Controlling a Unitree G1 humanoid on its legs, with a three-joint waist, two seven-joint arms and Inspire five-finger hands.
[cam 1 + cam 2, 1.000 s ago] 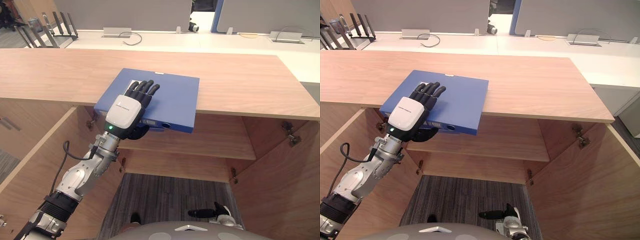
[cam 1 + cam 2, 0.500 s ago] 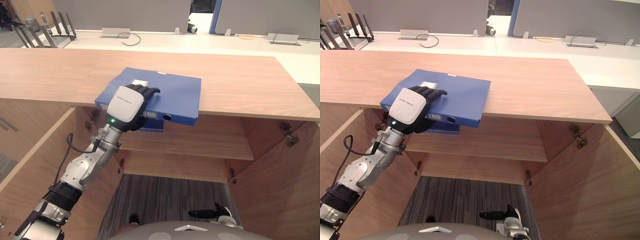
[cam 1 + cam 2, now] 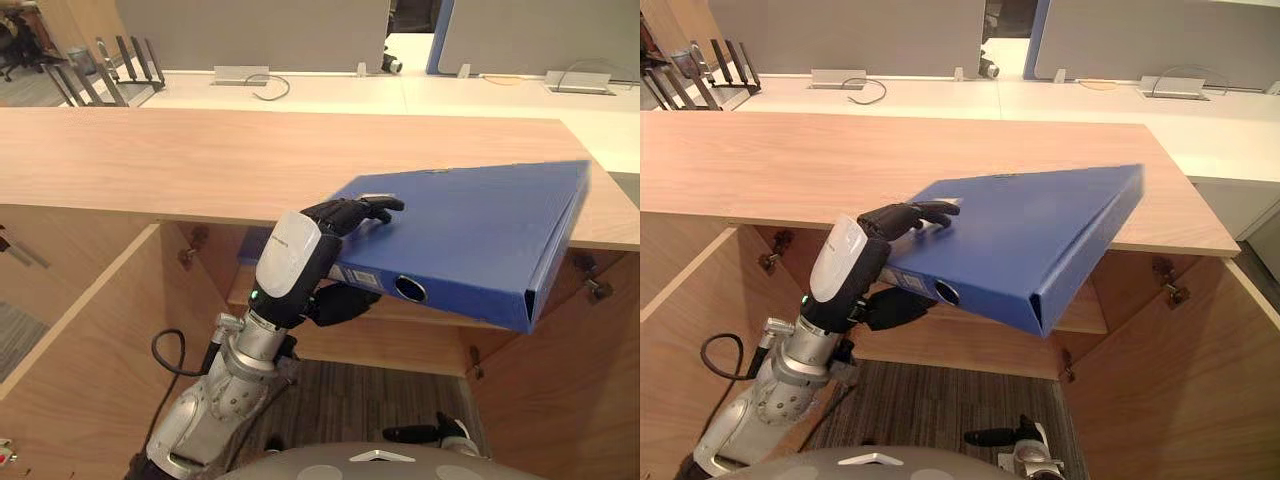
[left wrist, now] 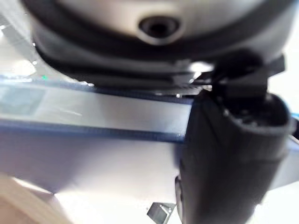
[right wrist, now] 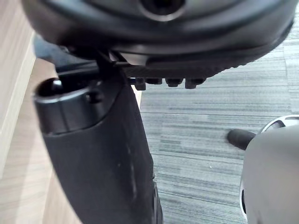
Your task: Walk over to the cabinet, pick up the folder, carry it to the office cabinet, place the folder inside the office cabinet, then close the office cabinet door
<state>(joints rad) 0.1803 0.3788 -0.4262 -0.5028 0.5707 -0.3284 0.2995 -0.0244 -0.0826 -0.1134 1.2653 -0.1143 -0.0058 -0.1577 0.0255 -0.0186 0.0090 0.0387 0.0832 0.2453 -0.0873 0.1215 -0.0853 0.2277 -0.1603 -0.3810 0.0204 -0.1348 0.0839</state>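
Left hand (image 3: 298, 262) holds the blue folder (image 3: 480, 225) at its near left end, fingers curled on the top cover and thumb under the spine. The folder is lifted and tilted, with the spine facing near, at the near edge of the wooden cabinet (image 3: 180, 150) top, above the open shelf. The right hand (image 5: 98, 154) hangs low at the near right over grey carpet (image 5: 210, 140); it is open and empty.

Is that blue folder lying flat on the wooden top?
No, the left hand grips the folder, fingers on its cover and thumb underneath, and it hangs tilted past the front edge of the wooden top.
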